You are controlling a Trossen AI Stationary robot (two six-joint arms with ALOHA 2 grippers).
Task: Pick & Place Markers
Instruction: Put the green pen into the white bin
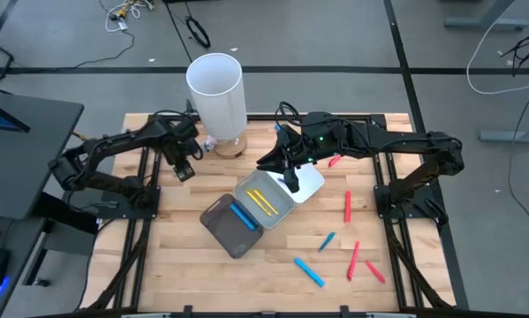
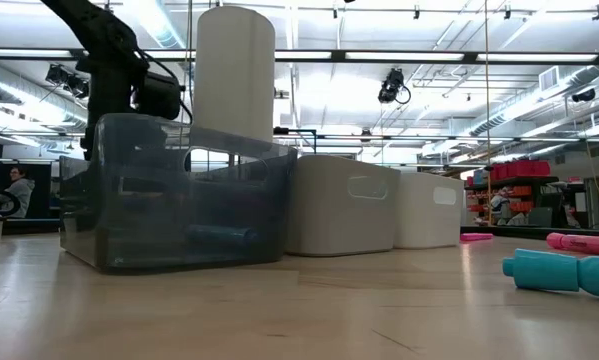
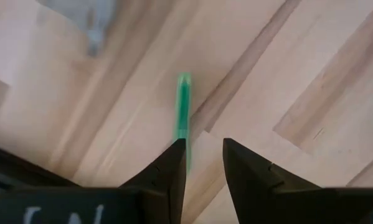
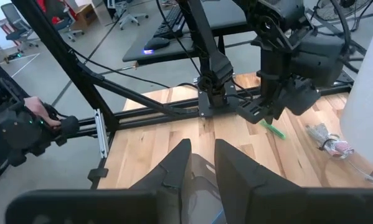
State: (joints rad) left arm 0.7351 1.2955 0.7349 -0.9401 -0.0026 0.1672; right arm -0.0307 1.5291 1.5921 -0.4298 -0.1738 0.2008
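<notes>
Green marker [image 3: 184, 106] lies flat beyond left fingers [image 3: 174, 163].

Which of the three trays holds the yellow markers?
The middle grey tray, set between the dark tray with a blue marker and the white tray; two yellow markers lie inside.

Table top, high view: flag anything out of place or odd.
Several red markers and blue markers lie scattered loose on the wood, right of the trays. One green marker lies alone on the table under the left pincer, far from the rest. Nothing looks spilled or damaged.
</notes>
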